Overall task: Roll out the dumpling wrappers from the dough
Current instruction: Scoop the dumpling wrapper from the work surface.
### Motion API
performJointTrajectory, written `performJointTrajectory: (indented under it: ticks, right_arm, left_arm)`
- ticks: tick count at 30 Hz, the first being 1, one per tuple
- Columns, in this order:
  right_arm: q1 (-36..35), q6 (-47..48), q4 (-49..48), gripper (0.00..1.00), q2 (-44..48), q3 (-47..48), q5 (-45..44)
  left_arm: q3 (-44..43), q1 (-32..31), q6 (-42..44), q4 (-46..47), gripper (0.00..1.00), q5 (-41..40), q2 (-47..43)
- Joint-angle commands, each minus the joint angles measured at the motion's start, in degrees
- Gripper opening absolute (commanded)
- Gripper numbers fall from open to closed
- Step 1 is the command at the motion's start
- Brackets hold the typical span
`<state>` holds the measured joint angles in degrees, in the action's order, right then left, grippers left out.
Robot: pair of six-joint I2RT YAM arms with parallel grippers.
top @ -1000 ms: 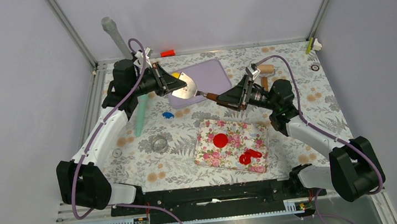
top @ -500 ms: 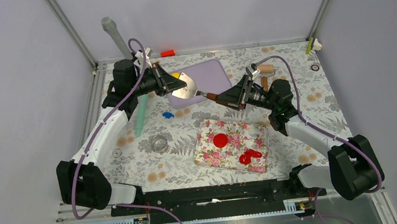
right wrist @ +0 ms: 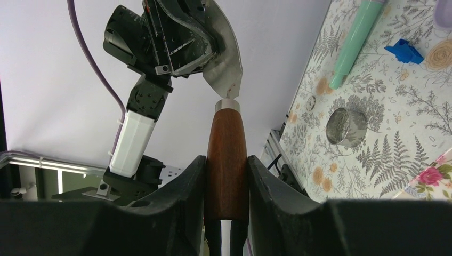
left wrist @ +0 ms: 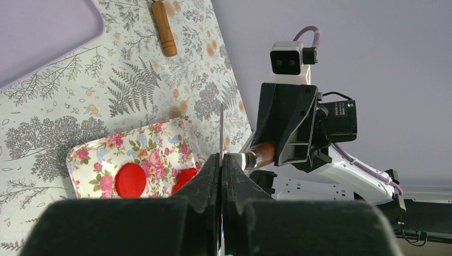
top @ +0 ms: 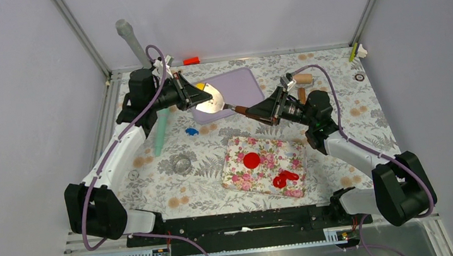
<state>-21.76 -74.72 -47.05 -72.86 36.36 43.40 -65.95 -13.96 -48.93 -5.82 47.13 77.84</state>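
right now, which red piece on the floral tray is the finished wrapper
The flat round red disc; the red pieces beside it are ragged scraps.

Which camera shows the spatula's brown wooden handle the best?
The right wrist view: the spatula's wooden handle fills the middle, big and close, squeezed between the right pincer's fingers. The top view shows the handle tiny, and the left wrist view shows only a short brown end.

Overhead view, two close opposed wrist views, common spatula (top: 211, 99)
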Motion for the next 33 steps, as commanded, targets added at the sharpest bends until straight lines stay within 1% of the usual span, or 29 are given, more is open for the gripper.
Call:
performJointTrajectory:
  ticks: [1, 4, 7, 14, 17, 19, 22, 26, 29, 33]
  right_arm:
    - [-0.6, -0.2, -4.2, 0.31, 0.4, 2.0, -1.5]
    - [-0.6, -0.3, -4.1, 0.19, 0.4, 1.9, -1.6]
    - [-0.6, -0.3, -3.3, 0.0, 0.3, 1.9, -1.9]
    - [-0.6, 0.3, -1.7, 0.0, 0.6, 1.8, -2.5]
    - [-0.6, 0.4, -1.8, 0.16, 0.5, 2.1, -2.4]
    - [-0.6, 0.5, -1.8, 0.23, 0.5, 2.3, -2.4]
    - [-0.6, 0.6, -1.8, 0.29, 0.5, 2.4, -2.4]
    - [-0.6, 0.6, -1.9, 0.39, 0.5, 2.4, -2.3]
    - [-0.6, 0.7, -2.0, 0.43, 0.4, 2.5, -2.3]
    - [-0.6, 0.7, -2.1, 0.45, 0.3, 2.7, -2.2]
  left_arm:
    - [0.4, 0.0, 0.0, 3.5, 0.0, -0.2, -2.0]
    - [0.6, 0.0, 0.0, 3.6, 0.0, -0.5, -2.2]
    - [0.8, 0.0, 0.0, 3.5, 0.0, -0.7, -2.3]
    - [1.7, 0.0, -0.3, 3.5, 0.0, -1.9, -3.3]
    - [1.7, 0.0, -0.4, 3.2, 0.0, -2.0, -3.3]
    - [1.5, 0.0, -0.4, 2.8, 0.0, -2.1, -3.2]
    - [1.5, 0.0, -0.3, 2.5, 0.0, -2.4, -3.2]
    - [1.4, 0.0, 0.0, 2.0, 0.0, -2.3, -3.1]
    - [1.3, 0.0, 0.1, 1.6, 0.0, -2.4, -2.9]
    - [1.3, 0.0, 0.1, 1.4, 0.0, -2.1, -2.7]
